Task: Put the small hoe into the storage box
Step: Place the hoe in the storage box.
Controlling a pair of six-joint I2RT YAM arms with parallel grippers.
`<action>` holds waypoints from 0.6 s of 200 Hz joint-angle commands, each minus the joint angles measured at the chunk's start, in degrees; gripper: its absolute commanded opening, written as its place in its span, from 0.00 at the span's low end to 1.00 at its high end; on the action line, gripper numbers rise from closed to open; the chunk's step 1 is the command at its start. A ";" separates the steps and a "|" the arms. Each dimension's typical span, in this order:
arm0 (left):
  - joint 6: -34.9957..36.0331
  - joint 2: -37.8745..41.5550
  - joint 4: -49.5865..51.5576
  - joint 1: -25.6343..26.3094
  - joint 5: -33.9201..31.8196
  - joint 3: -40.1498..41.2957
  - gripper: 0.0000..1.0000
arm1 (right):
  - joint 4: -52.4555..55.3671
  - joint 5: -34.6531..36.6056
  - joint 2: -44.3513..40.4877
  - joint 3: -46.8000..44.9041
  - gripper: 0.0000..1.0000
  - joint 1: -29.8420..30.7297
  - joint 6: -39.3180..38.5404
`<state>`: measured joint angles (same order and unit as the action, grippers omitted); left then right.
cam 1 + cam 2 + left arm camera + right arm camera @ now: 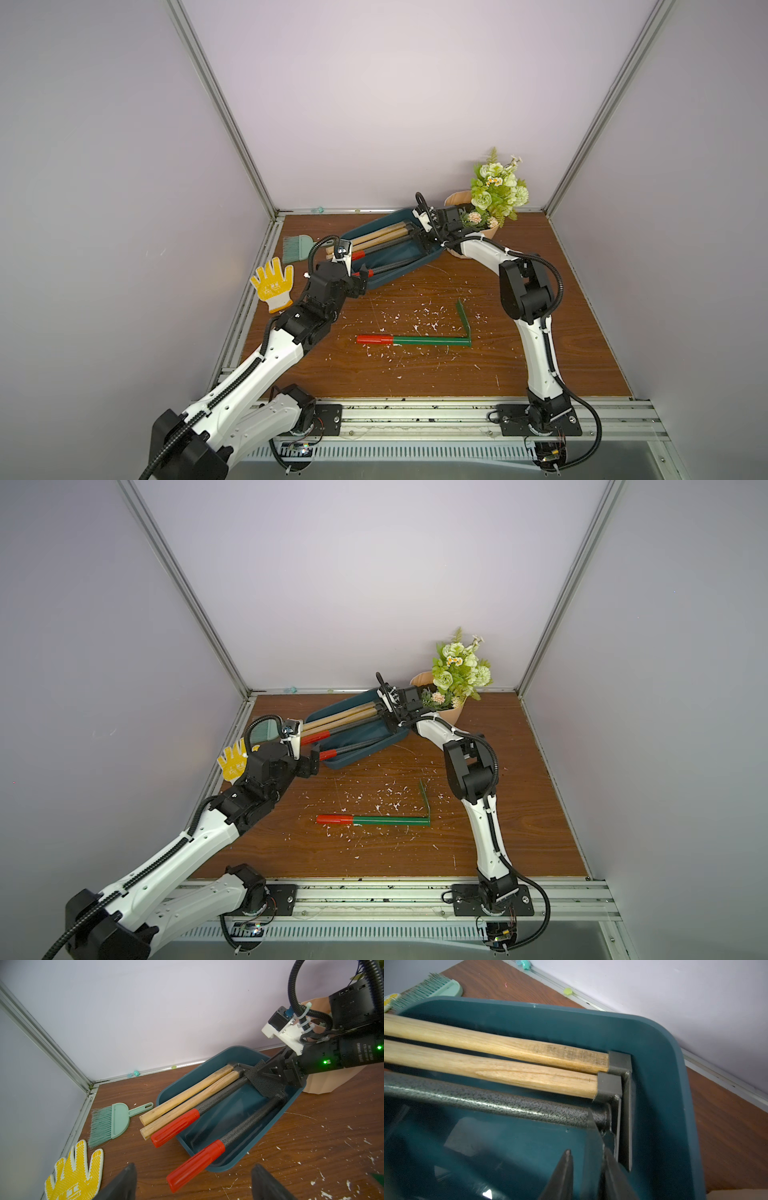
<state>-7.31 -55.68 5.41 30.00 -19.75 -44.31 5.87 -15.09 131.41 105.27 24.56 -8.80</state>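
The storage box [405, 272] is a dark teal tray near the back wall, also in the left wrist view [239, 1051]. Inside it, the small hoe [224, 1095] has a speckled black shaft and a red grip that overhangs the rim. It lies beside two wooden-handled tools [187, 1097] and another red-gripped tool [249, 1122]. My right gripper [588, 1153] is at the box's far end. Its jaws stand slightly apart around the hoe's dark blade [591, 1136], with a gap on one side. My left gripper [194, 1188] is open and empty, just outside the box's near end.
A green L-shaped tool with a red grip [428, 340] lies mid-table among white flecks. A peach flowerpot with flowers [494, 195] stands behind the right wrist. A mint brush [297, 247] and a yellow glove [272, 286] lie by the left wall.
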 commanded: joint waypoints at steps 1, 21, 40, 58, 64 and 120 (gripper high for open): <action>-1.30 0.49 -0.05 -0.47 -0.43 -1.24 0.87 | -1.19 -0.78 -7.86 -1.20 0.29 -0.12 -1.56; -1.30 0.57 -0.39 -0.49 -0.35 -1.18 0.87 | -2.22 -0.22 -12.46 -4.15 0.30 0.14 -1.62; -1.39 0.49 -0.83 -0.50 -0.27 -1.03 0.87 | -2.98 1.16 -18.05 -8.53 0.31 0.74 -1.49; -1.35 0.32 -1.55 -0.49 -0.34 -0.63 0.87 | -2.91 4.45 -24.38 -14.40 0.31 1.81 -1.09; -1.45 0.18 -2.09 -0.50 -0.38 -0.43 0.87 | -2.43 5.83 -26.58 -16.37 0.31 2.17 -0.85; -1.74 -3.94 -7.36 -0.49 1.25 1.05 0.88 | 1.63 16.11 -46.07 -42.06 0.34 7.51 6.81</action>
<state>-7.35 -57.74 1.80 30.00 -19.49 -44.25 4.34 -4.47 90.26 71.68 29.87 -6.72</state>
